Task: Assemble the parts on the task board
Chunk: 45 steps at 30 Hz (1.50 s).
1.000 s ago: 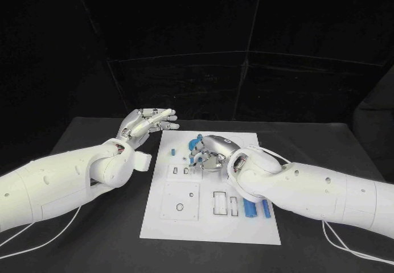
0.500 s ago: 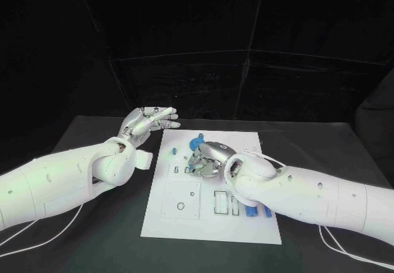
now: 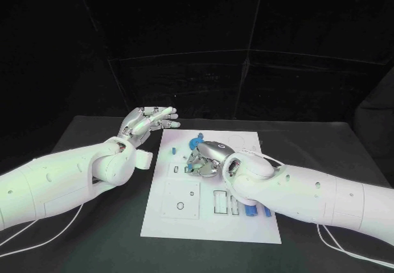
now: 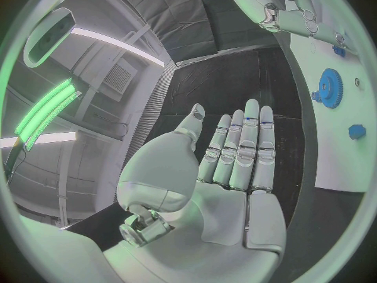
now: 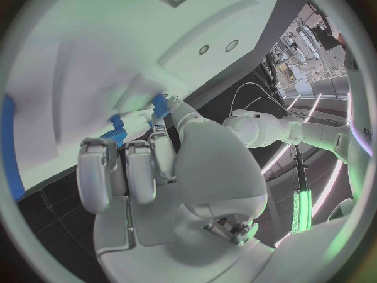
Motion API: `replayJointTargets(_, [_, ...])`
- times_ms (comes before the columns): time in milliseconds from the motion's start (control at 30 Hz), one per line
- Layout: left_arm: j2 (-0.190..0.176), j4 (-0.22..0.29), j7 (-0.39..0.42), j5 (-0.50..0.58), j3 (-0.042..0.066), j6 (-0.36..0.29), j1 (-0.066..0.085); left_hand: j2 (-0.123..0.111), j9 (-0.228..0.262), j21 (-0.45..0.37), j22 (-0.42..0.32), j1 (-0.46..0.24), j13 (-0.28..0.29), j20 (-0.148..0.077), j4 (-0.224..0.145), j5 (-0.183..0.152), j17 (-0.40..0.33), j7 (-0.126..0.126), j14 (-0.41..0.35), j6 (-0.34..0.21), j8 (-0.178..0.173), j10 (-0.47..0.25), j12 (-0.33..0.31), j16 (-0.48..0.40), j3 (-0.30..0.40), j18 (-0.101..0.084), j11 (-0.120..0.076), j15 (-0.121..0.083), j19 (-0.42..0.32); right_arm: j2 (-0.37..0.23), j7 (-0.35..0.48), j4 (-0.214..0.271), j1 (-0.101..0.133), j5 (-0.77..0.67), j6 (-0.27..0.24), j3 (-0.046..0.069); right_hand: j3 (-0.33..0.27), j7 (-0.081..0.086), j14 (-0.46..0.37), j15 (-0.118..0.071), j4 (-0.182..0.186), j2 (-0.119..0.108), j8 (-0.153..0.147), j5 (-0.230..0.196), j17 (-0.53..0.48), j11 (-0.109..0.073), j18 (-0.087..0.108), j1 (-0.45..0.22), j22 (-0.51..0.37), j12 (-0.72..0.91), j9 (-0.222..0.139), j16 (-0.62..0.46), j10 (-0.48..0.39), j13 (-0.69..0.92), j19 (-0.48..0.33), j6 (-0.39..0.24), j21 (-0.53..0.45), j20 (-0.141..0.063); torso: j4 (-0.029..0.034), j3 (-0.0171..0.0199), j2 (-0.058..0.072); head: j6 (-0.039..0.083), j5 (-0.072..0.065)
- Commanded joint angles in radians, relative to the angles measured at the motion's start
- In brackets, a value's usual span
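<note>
The white task board (image 3: 209, 227) lies in the middle of the black table. My right hand (image 3: 208, 158) hangs curled over the board's middle, its fingertips pinching a small blue part (image 5: 161, 104) just above the board (image 5: 94, 44). Beyond that hand a blue gear (image 3: 197, 139) stands on the board, and a small blue peg (image 3: 173, 151) sits to its left. My left hand (image 3: 152, 120) hovers open beside the board's far left corner, fingers straight and together, holding nothing. The left wrist view shows this flat hand (image 4: 228, 163), the gear (image 4: 330, 88) and the peg (image 4: 357, 131).
Two blue bars (image 3: 250, 211) lie side by side at the board's near right, partly under my right forearm. Rectangular slots (image 3: 220, 202) and a raised square plate with a hole (image 3: 180, 203) occupy the near half of the board. Black table surrounds the board.
My right hand has slid a little toward me and lower over the board, still curled on the blue part. The left hand has hardly moved.
</note>
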Motion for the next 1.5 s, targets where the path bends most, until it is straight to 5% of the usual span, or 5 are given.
replayJointTargets(33, [0.002,-0.001,0.012,0.005,0.001,0.012,0.002,0.012,0.0,-0.005,-0.002,0.001,0.0,0.003,0.0,0.002,0.001,0.005,0.004,-0.004,-0.005,0.001,-0.005,-0.005,0.004,0.008,0.006,0.006,0.005,-0.002,-0.027,-0.003,-0.003,-0.033,0.047,-0.003,0.005,-0.001,0.074,-0.006,0.002,0.005,0.002,0.007,0.133,-0.002,-0.017,-0.001,0.174,-0.006,0.0,0.0,-0.002,0.042,0.036,0.006,0.003,-0.006,-0.0021,0.0,0.0,-0.002,0.001])
replayJointTargets(800, [0.005,-0.006,0.01,0.005,0.001,0.015,0.001,0.012,0.0,-0.005,-0.002,0.001,0.0,0.003,0.0,0.002,0.001,0.005,0.004,-0.004,-0.005,0.001,-0.005,-0.005,0.004,0.008,0.006,0.006,0.005,-0.009,-0.069,0.006,-0.005,-0.083,0.111,-0.003,0.003,0.001,0.072,-0.005,0.001,-0.003,-0.001,0.009,0.127,-0.001,-0.016,-0.007,0.171,-0.013,-0.002,-0.003,-0.006,0.037,0.033,0.003,0.001,-0.006,-0.0004,0.0,0.0,-0.009,0.003])
replayJointTargets(1500, [0.007,-0.009,0.008,0.005,0.001,0.017,0.001,0.012,0.0,-0.005,-0.002,-0.001,0.0,0.003,0.0,0.002,0.002,0.005,0.005,-0.003,-0.005,0.002,-0.006,-0.006,0.003,0.008,0.006,0.006,0.007,0.001,-0.107,0.005,-0.009,-0.112,0.115,-0.003,-0.005,0.002,0.072,-0.004,0.004,-0.02,-0.004,0.011,0.124,0.001,-0.015,-0.025,0.168,-0.018,-0.004,-0.006,-0.009,0.034,0.031,0.0,0.0,-0.005,-0.0008,0.0004,0.001,-0.012,0.003])
